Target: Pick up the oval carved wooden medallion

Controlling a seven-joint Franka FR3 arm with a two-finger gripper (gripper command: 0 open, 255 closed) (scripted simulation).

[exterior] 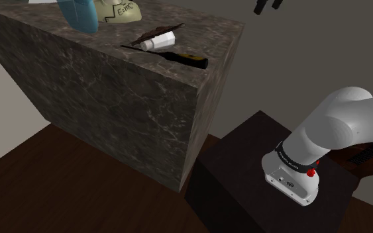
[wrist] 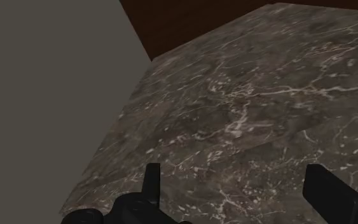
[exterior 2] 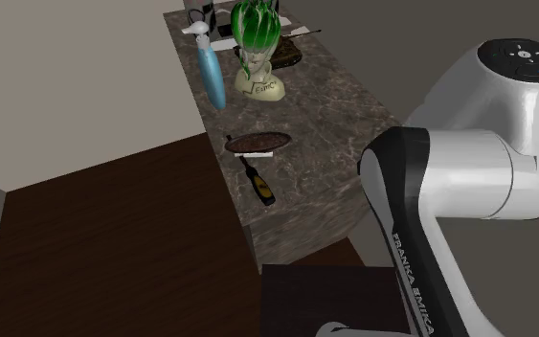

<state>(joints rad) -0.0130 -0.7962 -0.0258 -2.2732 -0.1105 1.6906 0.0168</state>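
Gripper (wrist: 231,178) released, facing bare counter (wrist: 247,114) | medallion (exterior 2: 258,144) by counter's edge at the second exterior view's left, propped on white roll (exterior: 159,44) | we fear the thin tilted disc slipping, or the screwdriver (exterior 2: 261,182) beside it shifting.

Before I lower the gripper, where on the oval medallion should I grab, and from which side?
Come down from above, closing the open gripper across the short width of the dark oval medallion. It lies thin and nearly flat, propped on a white piece, so its long edges probably stand off the marble counter. Avoid the black-and-yellow tool alongside.
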